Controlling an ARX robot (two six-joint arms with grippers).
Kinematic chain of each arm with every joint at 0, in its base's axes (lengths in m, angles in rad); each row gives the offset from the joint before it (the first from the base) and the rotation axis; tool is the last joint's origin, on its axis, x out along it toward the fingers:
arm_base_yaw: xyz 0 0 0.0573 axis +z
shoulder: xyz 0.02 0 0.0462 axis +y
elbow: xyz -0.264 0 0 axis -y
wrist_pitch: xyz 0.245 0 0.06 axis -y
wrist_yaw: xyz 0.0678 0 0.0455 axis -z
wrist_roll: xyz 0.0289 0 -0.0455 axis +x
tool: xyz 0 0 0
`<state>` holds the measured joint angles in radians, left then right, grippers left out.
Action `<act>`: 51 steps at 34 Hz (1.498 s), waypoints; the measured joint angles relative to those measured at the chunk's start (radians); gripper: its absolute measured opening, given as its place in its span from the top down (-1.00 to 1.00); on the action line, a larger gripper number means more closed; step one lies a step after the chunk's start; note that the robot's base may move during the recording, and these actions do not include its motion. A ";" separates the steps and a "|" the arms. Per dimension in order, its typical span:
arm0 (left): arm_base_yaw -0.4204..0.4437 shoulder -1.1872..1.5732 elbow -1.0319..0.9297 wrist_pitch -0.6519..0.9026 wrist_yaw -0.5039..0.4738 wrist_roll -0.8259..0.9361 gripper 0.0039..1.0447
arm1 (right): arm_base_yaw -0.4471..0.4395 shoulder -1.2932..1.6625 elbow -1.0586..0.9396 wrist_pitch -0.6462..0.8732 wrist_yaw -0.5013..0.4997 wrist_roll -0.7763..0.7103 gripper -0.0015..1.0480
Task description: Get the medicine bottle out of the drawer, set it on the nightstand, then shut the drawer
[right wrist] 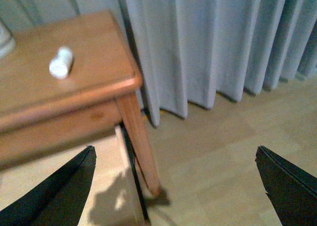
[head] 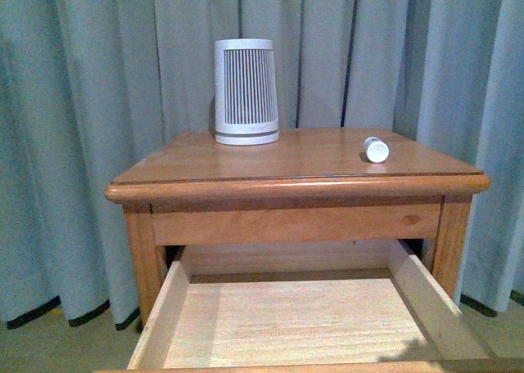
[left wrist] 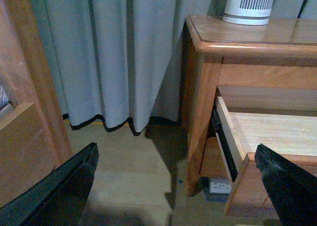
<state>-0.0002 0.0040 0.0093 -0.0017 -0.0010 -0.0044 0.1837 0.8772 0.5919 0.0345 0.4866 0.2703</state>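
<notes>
Medicine bottle (head: 376,149) lies on its side on the nightstand (head: 295,185) worktop, near the right front corner, cap end toward you, nothing touching it; the right wrist view shows it too (right wrist: 61,62), a little in from the rounded side edge. You have a ribbed white-grey tapered cylinder (head: 246,92) standing upright at the back of the worktop, left of centre, well apart from the bottle. Worktop is glossy orange-brown wood with a rounded lip all round, bare between the two objects. Drawer (head: 164,307) below is pulled well out toward you, pale bare wood inside, no contents visible in the part the front view shows; its side walls run out past the nightstand front on both sides. Grey-blue curtains (head: 82,144) hang just behind and to both sides of the nightstand, dark hem reaching a pale wood-look floor (right wrist: 223,151). Left wrist view shows the nightstand's left corner and leg, the drawer's side wall sticking out, open floor beside it, and another wooden piece of furniture (left wrist: 29,112) further off. Left hand (left wrist: 173,186) is released, fingers (left wrist: 54,191) spread wide apart, nothing between them, off the nightstand's left side over the floor. Right hand (right wrist: 173,186) is also released and spread wide, empty, off the right front corner, with clear floor and curtain beyond that edge. Neither hand shows in the front view.
</notes>
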 joint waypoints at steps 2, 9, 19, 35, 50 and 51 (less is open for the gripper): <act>0.000 0.000 0.000 0.000 0.000 0.000 -0.88 | 0.061 -0.111 -0.118 -0.065 -0.002 0.030 -0.87; 0.000 0.000 0.000 0.000 0.000 0.000 -0.88 | 0.202 -0.085 -0.325 -0.063 -0.023 0.169 -0.87; 0.000 0.000 0.000 0.000 0.000 0.000 -0.88 | 0.191 0.435 -0.375 0.463 -0.065 0.202 -0.87; 0.000 0.000 0.000 0.000 0.000 0.000 -0.88 | 0.090 1.064 0.032 0.835 -0.083 -0.013 -0.87; 0.000 0.000 0.000 0.000 0.000 0.000 -0.88 | -0.018 1.294 0.491 0.650 -0.109 -0.159 -0.87; 0.000 0.000 0.000 0.000 0.000 0.000 -0.88 | -0.018 1.300 0.499 0.645 -0.109 -0.161 -0.87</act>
<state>-0.0002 0.0040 0.0093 -0.0017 -0.0006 -0.0048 0.1658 2.1769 1.0912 0.6800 0.3771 0.1097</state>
